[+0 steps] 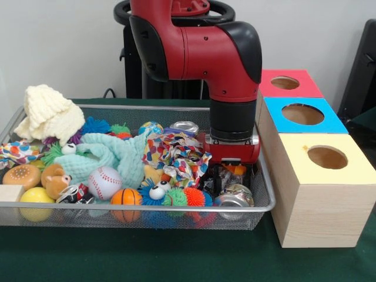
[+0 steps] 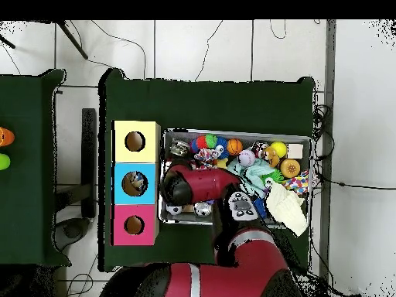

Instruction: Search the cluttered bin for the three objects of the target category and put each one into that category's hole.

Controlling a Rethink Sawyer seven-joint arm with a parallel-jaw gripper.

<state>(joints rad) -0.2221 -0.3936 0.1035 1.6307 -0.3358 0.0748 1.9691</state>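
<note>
The bin (image 1: pixel 147 207) is a wide silver wire-mesh basket full of clutter; it also shows in the overhead view (image 2: pixel 310 179). My gripper (image 1: pixel 230 170) is lowered into the bin's right end, among crushed metal cans (image 1: pixel 235 195) and next to a dotted cloth (image 1: pixel 176 154). Its tips are hidden in the clutter. Three wooden boxes with holes stand to the right of the bin: red-topped (image 1: pixel 288 83), blue-topped (image 1: pixel 302 114) and yellow-topped (image 1: pixel 326 157). In the overhead view the arm (image 2: pixel 193 186) covers the gripper, and something lies inside the blue box's hole (image 2: pixel 134 183).
The bin also holds a baseball (image 1: pixel 104 182), a small basketball (image 1: pixel 126 197), a yellow ball (image 1: pixel 36 197), spiky balls with eyes (image 1: pixel 158 191), a mint cloth (image 1: pixel 111 155), a cream knitted hat (image 1: pixel 50 111), a plush bear (image 1: pixel 54 179) and another can (image 1: pixel 186 127).
</note>
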